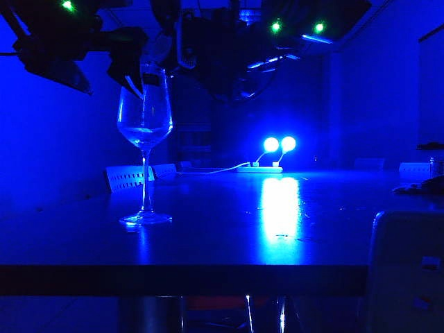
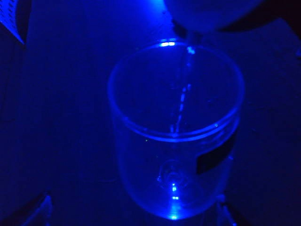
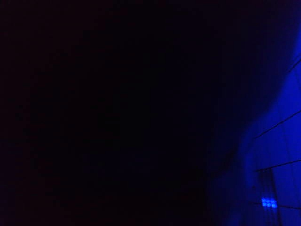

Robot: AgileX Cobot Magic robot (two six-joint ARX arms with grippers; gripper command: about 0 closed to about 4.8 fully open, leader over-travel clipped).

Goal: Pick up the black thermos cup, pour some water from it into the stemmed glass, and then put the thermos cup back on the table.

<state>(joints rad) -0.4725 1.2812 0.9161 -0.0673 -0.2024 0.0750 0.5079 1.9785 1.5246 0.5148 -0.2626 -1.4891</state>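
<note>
Exterior view: cannot tell either claw's state; round clear stemmed glass (image 1: 145,132) upright.

right wrist view almost wholly black, right gripper indiscernible; black thermos cup (image 2: 211,12) cut off by frame edge; left gripper (image 2: 134,212) mostly out of frame.

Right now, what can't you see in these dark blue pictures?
- Right tool: the right wrist view is almost black, so no jaws show; the exterior view loses it in dark arm shapes.
- Black thermos cup: the left wrist view's top edge cuts it off above the stemmed glass.
- Left tool: only tips at that view's lower corners; unclear if open.
- Glass label: writing too dark.
</note>
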